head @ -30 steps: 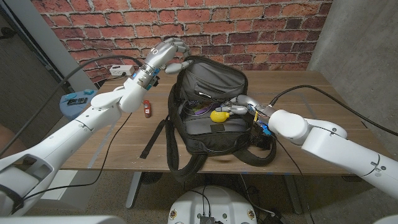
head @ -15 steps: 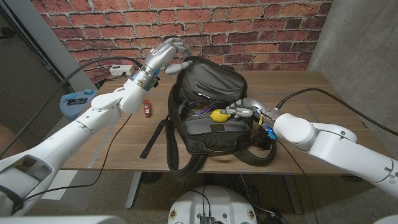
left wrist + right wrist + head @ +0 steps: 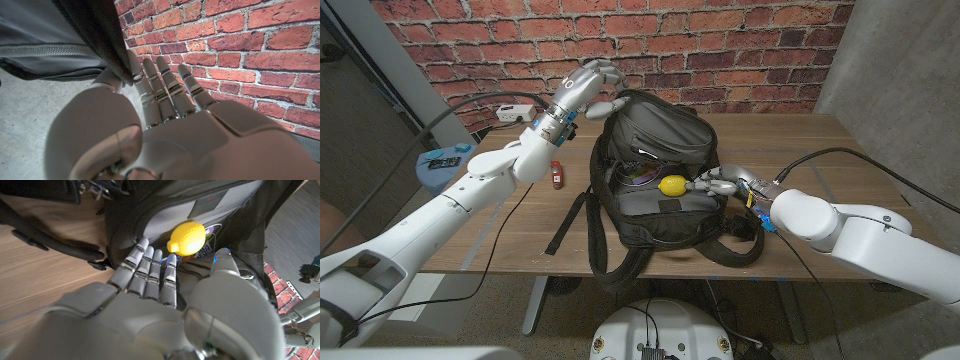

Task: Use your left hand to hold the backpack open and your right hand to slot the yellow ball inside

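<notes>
on wooden table [image 3: 840,150], black backpack [image 3: 660,140], red brick wall [image 3: 720,40] behind

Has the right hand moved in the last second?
Yes. The right hand has drawn back toward the table's right side, away from the yellow ball in the backpack.

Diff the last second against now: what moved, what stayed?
The right hand backed away from the yellow object, lemon-shaped, toward the robot's right; the object stays in the backpack opening. The left hand keeps holding the flap up.
</notes>
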Motion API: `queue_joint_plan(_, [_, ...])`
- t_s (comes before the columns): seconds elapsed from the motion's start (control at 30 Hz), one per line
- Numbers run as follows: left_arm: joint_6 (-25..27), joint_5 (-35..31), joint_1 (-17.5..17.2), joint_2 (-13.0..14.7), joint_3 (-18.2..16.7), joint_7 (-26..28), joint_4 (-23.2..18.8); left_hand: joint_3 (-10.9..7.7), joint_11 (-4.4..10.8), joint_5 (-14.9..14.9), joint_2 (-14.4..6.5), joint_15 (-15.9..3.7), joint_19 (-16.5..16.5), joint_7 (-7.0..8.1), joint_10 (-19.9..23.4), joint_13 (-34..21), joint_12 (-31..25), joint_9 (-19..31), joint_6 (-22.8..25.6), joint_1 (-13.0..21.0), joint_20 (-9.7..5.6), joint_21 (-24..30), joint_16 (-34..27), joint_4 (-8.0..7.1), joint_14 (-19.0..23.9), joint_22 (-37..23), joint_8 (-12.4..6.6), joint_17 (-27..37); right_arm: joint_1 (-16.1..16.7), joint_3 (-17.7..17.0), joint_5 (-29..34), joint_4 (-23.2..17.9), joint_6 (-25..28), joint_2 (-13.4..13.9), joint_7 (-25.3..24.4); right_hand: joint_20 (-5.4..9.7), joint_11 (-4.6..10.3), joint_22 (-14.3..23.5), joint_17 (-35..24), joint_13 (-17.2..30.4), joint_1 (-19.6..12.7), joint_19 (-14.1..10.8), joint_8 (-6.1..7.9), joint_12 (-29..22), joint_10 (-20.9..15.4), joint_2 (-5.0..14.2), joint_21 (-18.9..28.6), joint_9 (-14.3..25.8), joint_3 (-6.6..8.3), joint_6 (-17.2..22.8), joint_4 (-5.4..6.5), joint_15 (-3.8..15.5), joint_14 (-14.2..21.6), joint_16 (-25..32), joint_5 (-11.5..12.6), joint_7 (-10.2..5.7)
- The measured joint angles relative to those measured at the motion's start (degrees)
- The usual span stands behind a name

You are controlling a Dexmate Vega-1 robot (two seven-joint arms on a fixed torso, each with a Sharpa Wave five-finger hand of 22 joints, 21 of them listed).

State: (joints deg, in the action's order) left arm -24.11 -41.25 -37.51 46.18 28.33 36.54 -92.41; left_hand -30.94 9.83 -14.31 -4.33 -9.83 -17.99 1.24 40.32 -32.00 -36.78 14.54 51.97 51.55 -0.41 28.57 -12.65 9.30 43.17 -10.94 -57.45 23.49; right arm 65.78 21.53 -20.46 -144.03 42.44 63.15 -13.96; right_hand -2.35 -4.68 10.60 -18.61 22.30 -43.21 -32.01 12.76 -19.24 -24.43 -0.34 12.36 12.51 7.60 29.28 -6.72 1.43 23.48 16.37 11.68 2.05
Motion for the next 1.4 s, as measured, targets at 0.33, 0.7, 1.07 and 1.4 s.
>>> queue_joint_plan(0.33, [-0.37,-0.02,0.19,-0.39,0.05,0.50,0.35,0.00,0.00,0.01,0.14,0.00,0.61,0.00,0.00,0.00,0.00,0.00,0.01,-0.14,0.00,0.00,0.00,0.00,0.00,0.00,0.00,0.00,3.32,-3.60,-2.64,-1.57,2.29,2.05,-2.81,0.22,0.00,-0.01,-0.01,-0.29,0.00,-0.21,0.00,0.46,0.00,0.00,0.00,0.00,0.00,0.03,0.00,0.16,0.17,0.00,0.00,-0.03])
queue_joint_plan(0.7, [-0.66,-0.02,0.41,-0.66,0.27,0.67,0.52,0.00,0.00,0.01,0.14,0.00,0.61,-0.01,0.00,0.15,0.00,-0.02,0.01,-0.14,0.00,0.00,0.00,0.00,0.01,0.00,0.00,0.04,7.07,-8.21,-5.08,-1.57,2.16,3.49,-4.99,0.32,-0.07,0.04,0.22,-0.45,-0.30,-0.31,0.00,0.46,-0.54,0.30,0.01,0.01,0.00,0.20,0.00,0.18,0.19,0.45,0.00,-0.20])
queue_joint_plan(1.07, [-0.85,0.02,0.76,-0.98,0.55,0.68,0.89,0.00,0.00,0.40,0.19,0.00,0.60,-0.01,0.00,-0.01,0.00,-0.03,0.02,-0.19,0.00,0.00,0.00,0.00,0.01,-0.01,-0.21,0.03,9.54,-11.86,-6.23,-1.07,1.54,4.05,-5.98,0.30,0.11,0.01,0.27,-0.52,-0.48,-0.30,0.00,0.46,-0.72,0.47,0.00,0.01,0.00,0.41,0.00,0.41,0.44,0.45,0.00,0.01])
queue_joint_plan(1.4, [-0.89,0.23,0.97,-1.29,0.75,0.42,1.21,0.00,0.00,0.40,0.13,0.00,0.60,-0.02,0.00,-0.01,0.00,-0.19,0.02,-0.12,0.00,0.01,0.00,0.00,0.02,-0.01,-0.21,0.03,9.72,-13.40,-6.30,-0.30,1.28,4.44,-6.06,0.62,0.11,0.01,0.27,-0.71,-0.53,-0.61,0.00,0.88,-0.72,0.53,0.00,0.01,0.24,0.41,-0.23,0.43,0.46,0.45,0.00,0.01])
